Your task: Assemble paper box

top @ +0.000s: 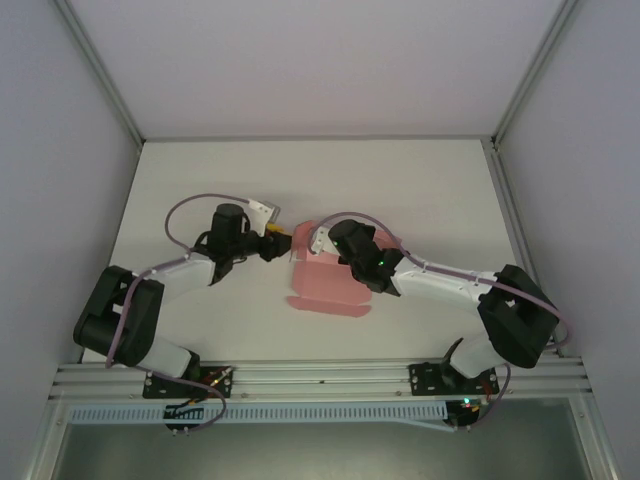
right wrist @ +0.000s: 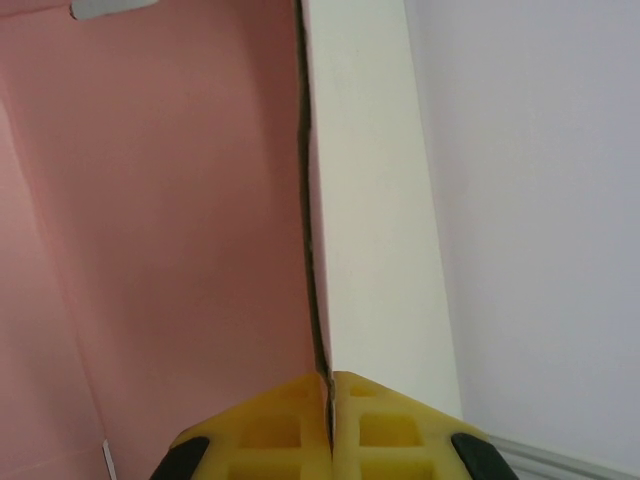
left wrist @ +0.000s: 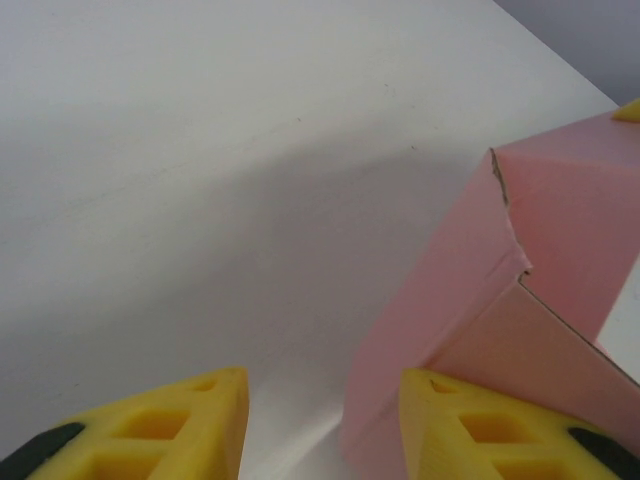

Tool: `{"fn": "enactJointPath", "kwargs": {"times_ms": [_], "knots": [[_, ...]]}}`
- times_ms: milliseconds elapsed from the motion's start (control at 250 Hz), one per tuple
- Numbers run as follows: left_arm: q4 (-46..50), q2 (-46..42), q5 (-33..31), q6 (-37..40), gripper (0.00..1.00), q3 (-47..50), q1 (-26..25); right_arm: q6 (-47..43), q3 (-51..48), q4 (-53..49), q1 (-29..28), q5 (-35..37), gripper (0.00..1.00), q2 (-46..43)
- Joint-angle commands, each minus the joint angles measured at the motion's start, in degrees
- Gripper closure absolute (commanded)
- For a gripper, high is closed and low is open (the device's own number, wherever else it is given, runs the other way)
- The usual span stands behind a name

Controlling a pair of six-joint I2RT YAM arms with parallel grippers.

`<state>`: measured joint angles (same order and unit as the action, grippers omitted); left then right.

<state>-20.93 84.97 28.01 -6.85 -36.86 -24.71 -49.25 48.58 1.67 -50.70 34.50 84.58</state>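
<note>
As right tool (right wrist: 330, 385) pinches it, paper box (right wrist: 170, 220) part-folded

table (top: 400, 180) — white, matte | walls (top: 300, 60) — pale grey panels | frame rail (top: 320, 375) — aluminium, near edge

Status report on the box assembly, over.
Left gripper open beside the paper box. Right gripper shut on its upright wall. Box partly folded, bottom flaps flat on table. Nothing in the way.
</note>
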Motion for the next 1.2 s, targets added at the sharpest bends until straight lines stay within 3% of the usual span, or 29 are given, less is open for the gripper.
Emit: {"fn": "enactJointPath", "kwargs": {"times_ms": [0,311,523,715,851,1030,1198], "knots": [[0.3,1.5,4.3,2.4,0.56,0.4,-1.3,1.8,1.4,-0.4,0.3,0.2,1.00,0.6],[-1.2,7.3,7.3,4.0,0.55,-4.0,-4.9,3.1,1.1,-1.7,0.2,-2.3,1.00,0.3],[-0.4,9.0,2.8,5.1,0.46,-5.5,-6.7,4.0,0.4,-3.1,0.2,-3.7,1.00,0.0],[0.0,8.9,3.4,6.3,0.40,-3.7,-7.3,1.2,-2.2,0.2,-0.5,0.7,1.00,0.9],[1.0,8.7,4.1,8.0,0.40,-2.4,-7.9,1.0,-2.7,0.7,-0.5,1.3,1.00,0.8],[2.7,8.9,2.6,8.6,0.49,-2.4,-7.9,0.2,-3.5,1.0,-0.4,1.9,1.00,0.6],[-0.1,7.7,5.0,7.9,0.43,-1.3,-8.0,0.1,-4.4,1.6,-0.6,1.7,1.00,-0.1]]}}
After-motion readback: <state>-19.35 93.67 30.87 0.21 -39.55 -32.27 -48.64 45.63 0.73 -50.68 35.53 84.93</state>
